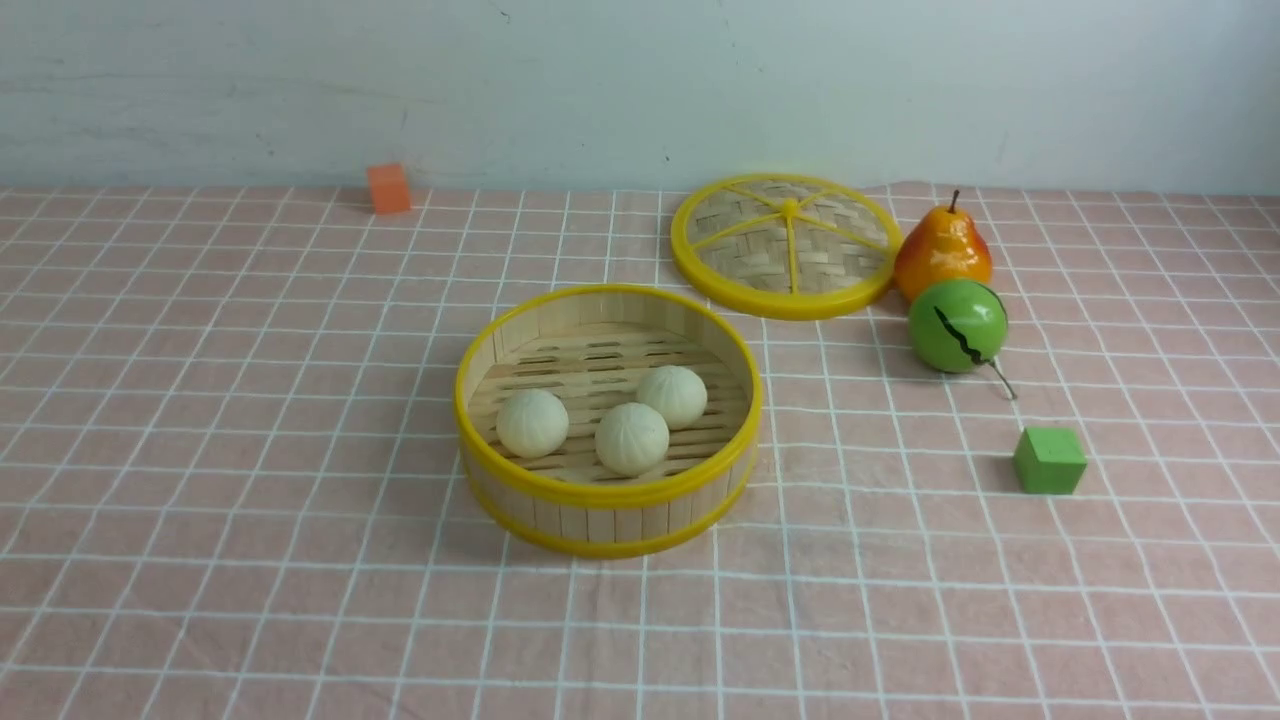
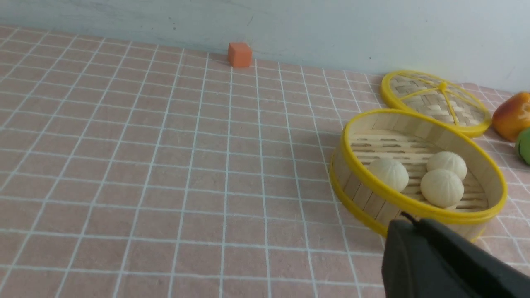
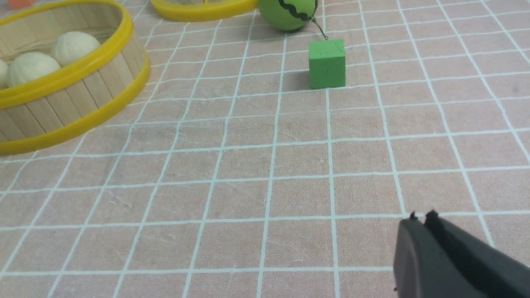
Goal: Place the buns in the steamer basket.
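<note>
Both sets of fingers are empty, away from the steamer basket holding three buns, so little can spill now.

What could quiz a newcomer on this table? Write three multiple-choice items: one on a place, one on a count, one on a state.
1. Where do the buns lie?
A. on the cloth
B. inside the steamer basket
C. on the lid

2. How many cubes are on the table?
A. one
B. two
C. three

3. How is the left gripper?
A. shut and empty
B. shut on a bun
C. wide open

Answers:
1 B: all three buns rest on the basket's slatted floor.
2 B: an orange cube by the wall and a green cube near the green ball.
3 A: its jaws meet with nothing between them.
</note>
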Controlling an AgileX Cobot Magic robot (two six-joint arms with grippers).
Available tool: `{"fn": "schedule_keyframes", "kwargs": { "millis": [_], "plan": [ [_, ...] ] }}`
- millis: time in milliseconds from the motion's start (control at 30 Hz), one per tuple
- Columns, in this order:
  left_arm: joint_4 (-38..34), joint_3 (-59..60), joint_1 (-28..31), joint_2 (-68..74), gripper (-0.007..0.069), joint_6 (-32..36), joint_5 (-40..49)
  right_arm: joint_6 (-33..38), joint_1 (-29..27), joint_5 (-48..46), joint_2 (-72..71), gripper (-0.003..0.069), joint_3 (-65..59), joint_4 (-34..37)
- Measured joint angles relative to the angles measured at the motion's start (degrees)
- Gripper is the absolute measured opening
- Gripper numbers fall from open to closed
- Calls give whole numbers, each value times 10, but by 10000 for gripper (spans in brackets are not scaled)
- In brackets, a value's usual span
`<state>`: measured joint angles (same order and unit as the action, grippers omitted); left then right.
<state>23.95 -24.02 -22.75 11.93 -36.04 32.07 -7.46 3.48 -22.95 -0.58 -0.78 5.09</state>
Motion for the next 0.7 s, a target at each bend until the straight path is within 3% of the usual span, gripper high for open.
{"fn": "schedule_keyframes", "kwargs": {
  "millis": [167,367,533,700],
  "plan": [
    [-59,129,84,-113,-7,16,-101,-1,0,0,0,21,0,0],
    [-196,244,190,-125,-7,113,-166,-1,0,-1,0,30,0,0],
    [-265,256,202,-125,-13,192,-119,-1,0,-1,0,35,0,0],
    [-277,258,202,-125,-13,226,-94,-1,0,-1,0,42,0,0]
  ]
}}
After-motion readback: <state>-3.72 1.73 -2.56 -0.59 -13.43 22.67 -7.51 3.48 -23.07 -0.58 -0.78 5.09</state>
